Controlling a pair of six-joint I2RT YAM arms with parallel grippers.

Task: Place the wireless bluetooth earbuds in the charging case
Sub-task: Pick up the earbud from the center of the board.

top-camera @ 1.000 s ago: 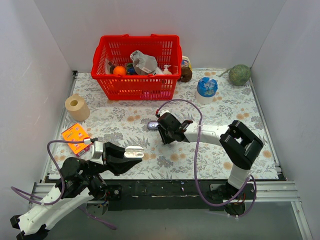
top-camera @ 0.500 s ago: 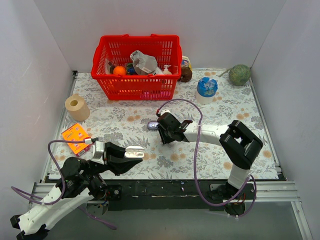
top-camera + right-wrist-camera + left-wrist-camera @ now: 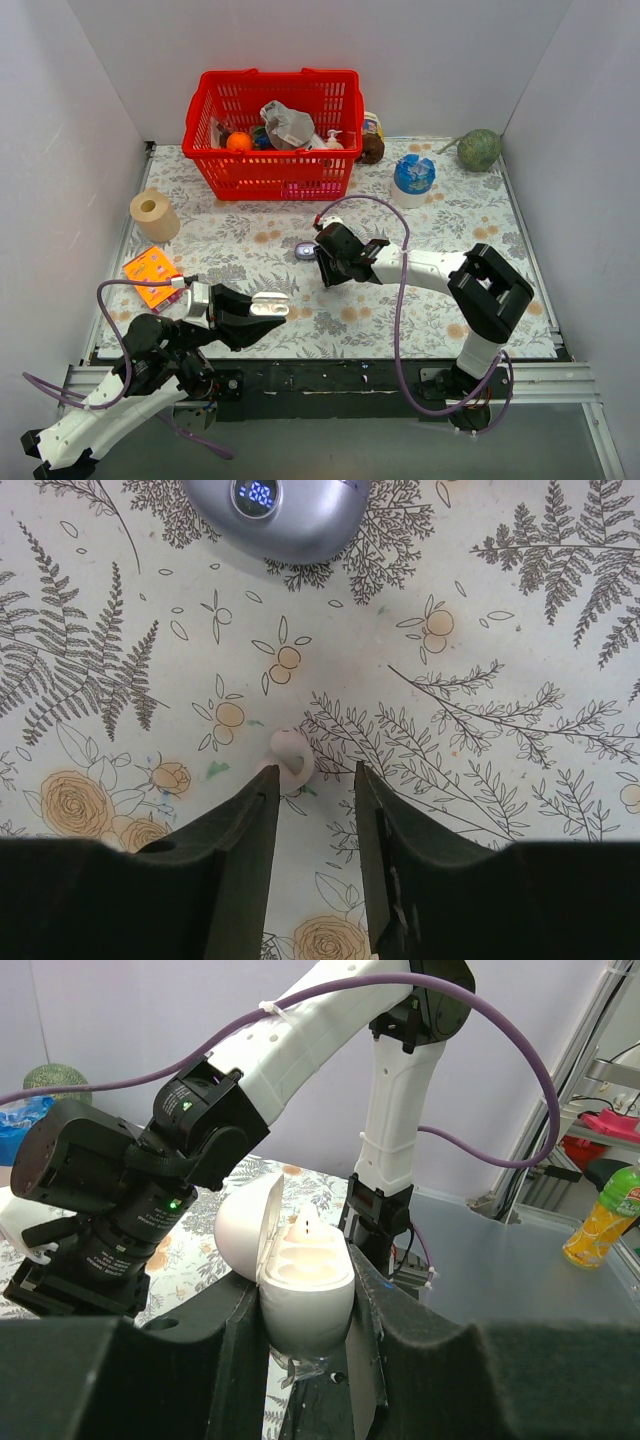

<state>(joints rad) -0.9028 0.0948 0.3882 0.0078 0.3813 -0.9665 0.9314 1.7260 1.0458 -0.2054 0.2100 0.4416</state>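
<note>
Right tool (image 3: 313,773) hangs low over the middle of the surface (image 3: 430,300), jaws narrowly apart and straddling a white earbud (image 3: 291,761) that lies on the floral sheet. The earbud sits off centre, close against the jaw on the left of the wrist view, with a gap on its other side. A clean pick likely calls for a small sideways shift to centre it, then a slow close. The piece looks small and smooth and could squirt out or roll. A grey gadget (image 3: 285,510) with a lit display lies just beyond, toward the far edge, apart from the jaws. Left tool (image 3: 305,1298), by the near edge toward the left corner, is clamped on the open white case (image 3: 300,1265), lid back. What looks like one bud (image 3: 307,1222) stands in it, and the other well seems free. A red basket (image 3: 250,172) at the far edge holds an orange ball (image 3: 238,141), a crumpled bag (image 3: 287,124) and other odds.
</note>
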